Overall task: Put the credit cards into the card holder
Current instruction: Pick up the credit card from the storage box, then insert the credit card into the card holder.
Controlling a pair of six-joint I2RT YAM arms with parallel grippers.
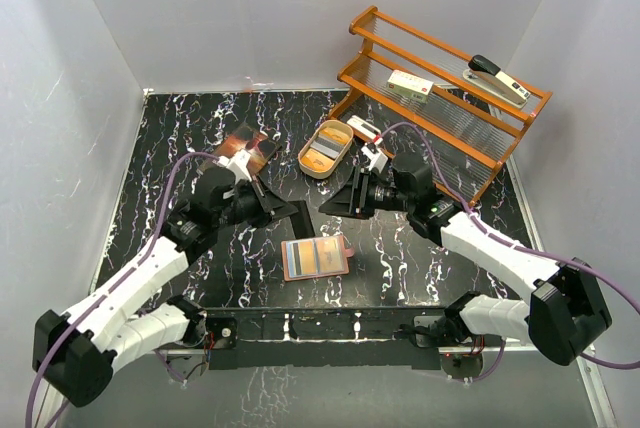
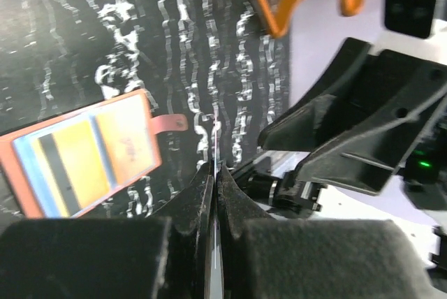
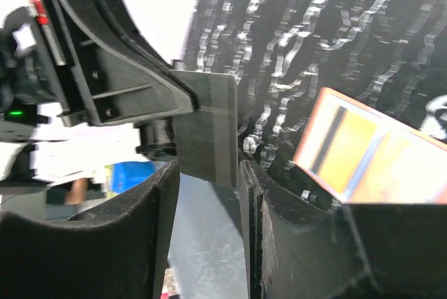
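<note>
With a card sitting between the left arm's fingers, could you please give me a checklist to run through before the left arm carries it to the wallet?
1. Left fingers shut on the grey card: ok.
2. Right fingers apart beside that card: ok.
3. Right fingers out of the card's way: ok, they are clear of it.
4. Wallet lying open, pockets facing up: ok.
5. Free slot in the wallet: cannot tell; a yellow card already sits inside.

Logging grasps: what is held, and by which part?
The grey card, pinched at one edge by the left gripper; the right gripper is open.
</note>
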